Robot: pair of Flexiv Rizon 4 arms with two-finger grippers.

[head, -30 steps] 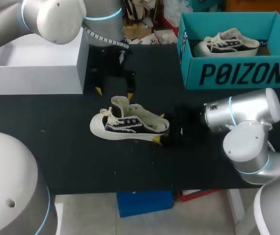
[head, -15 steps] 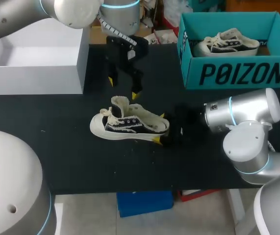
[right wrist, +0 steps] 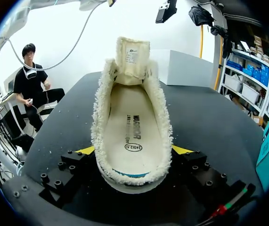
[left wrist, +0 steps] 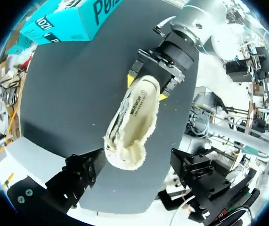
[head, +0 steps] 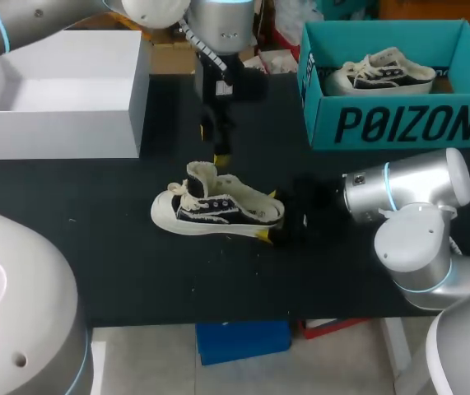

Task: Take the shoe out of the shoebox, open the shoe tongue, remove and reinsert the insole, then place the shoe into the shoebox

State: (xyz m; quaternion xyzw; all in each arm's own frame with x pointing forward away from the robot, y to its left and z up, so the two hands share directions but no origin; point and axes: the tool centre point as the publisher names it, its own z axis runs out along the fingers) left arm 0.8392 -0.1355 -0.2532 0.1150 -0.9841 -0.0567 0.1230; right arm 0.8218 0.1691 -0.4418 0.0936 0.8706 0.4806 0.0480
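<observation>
1 shoe (head: pixel 218 210) lies on the table (head: pixel 95 247), its heel at 3 o'clock clamped by the right gripper (head: pixel 267 216); the left gripper (head: pixel 211 143), spread wide at its 12 o'clock, should descend straight, pinching only the insole (right wrist: pixel 133 127)

The right jaws clasp the shoe (right wrist: pixel 101 127) at its heel on the black counter (right wrist: pixel 205 113), insole (right wrist: pixel 132 122) exposed, tongue (right wrist: pixel 133 56) upright.

Shoes, two: one shoe (head: pixel 218 210) left of the teal shoebox (head: pixel 399 123), second shoe (head: pixel 380 72) inside it. Boxes, two: that shoebox and a white box (head: pixel 53 132) left of it. Grippers, two: left gripper (head: pixel 213 144), right gripper (head: pixel 267 216).
</observation>
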